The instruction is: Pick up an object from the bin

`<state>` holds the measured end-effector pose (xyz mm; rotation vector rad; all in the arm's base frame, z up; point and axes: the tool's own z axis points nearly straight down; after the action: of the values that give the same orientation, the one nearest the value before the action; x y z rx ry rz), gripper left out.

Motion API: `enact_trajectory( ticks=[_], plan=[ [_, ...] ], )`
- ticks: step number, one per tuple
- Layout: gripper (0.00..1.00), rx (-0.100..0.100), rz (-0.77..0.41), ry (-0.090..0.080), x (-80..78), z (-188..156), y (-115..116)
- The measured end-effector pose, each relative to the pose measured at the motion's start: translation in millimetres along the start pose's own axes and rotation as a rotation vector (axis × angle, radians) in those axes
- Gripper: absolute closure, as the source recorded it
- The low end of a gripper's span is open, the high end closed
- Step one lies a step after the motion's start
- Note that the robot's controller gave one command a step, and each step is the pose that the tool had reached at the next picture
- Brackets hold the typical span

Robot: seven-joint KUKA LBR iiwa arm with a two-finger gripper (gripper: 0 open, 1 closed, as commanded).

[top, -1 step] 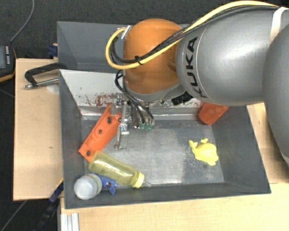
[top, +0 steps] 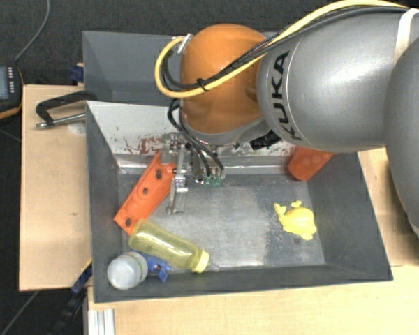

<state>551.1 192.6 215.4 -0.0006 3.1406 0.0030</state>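
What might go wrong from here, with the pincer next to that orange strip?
The pincer sits at the edge of the orange perforated strip, so it may push the strip aside rather than grip it. The strip's lower end is close to the yellowish bottle, which might roll if nudged.

grey bin (top: 102, 208), orange strip (top: 145, 190), yellow bottle (top: 164, 246), yellow toy (top: 297, 220)

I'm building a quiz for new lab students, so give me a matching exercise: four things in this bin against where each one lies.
Things:
1. orange perforated bar
2. yellow soft toy
3. yellowish clear bottle
4. red-orange block

Places:
A. back right, partly under the arm
B. front left, lying on its side
C. just left of the end effector, lying diagonally
D. right part of the floor, alone

Pairs: 1-C, 2-D, 3-B, 4-A.
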Motion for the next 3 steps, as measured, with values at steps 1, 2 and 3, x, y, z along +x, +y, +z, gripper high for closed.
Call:
enact_trajectory(
  ticks=[1, 2, 3],
  plan=[
    [0.00, 0.000, -0.145, 0.000, -6.3, 44.3, 7.4],
    [0.00, -0.002, -0.371, -0.005, -18.5, 63.3, 23.4],
    [0.00, -0.002, -0.509, -0.009, -41.5, 74.5, 20.0]
  ],
)
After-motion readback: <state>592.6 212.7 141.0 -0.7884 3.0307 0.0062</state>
